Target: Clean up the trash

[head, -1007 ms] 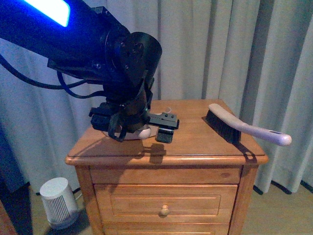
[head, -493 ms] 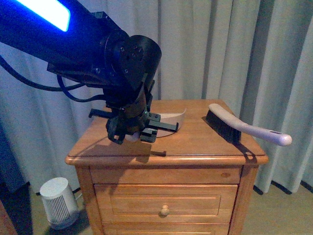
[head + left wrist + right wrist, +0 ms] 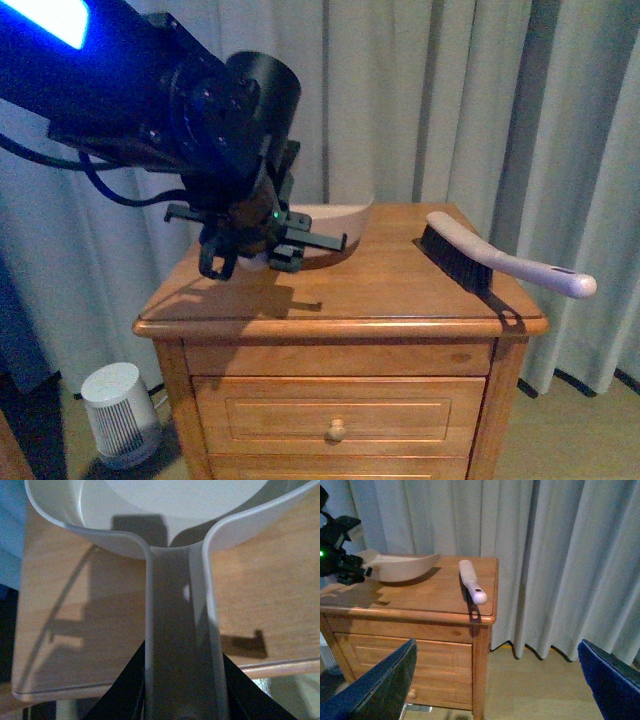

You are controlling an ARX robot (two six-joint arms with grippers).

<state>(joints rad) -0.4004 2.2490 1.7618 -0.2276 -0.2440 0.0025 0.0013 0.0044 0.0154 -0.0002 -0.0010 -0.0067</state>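
1. Although trash is what you are after, no crumpled wad shows in any view. The stretch of pan floor seen from the left wrist is bare, so I cannot tell where the trash lies or which way it points.
2. Judged from the task alone, expect something light, soft and quick to roll away. You would do better to sweep it than to pinch it.
3. The pale, smooth plastic dustpan [image 3: 335, 225] sits left of centre in the front view. Its long axis runs from the handle at the left to the scoop at the right.
4. Your left gripper [image 3: 252, 258] is clamped on that handle, with a jaw on either side.
5. Your right gripper [image 3: 497, 652] is spread wide and empty, well apart from the furniture.
6. The black-bristled brush with a pale handle [image 3: 480, 258] lies at the right on the wooden nightstand [image 3: 400, 292], and its handle overhangs the right edge.
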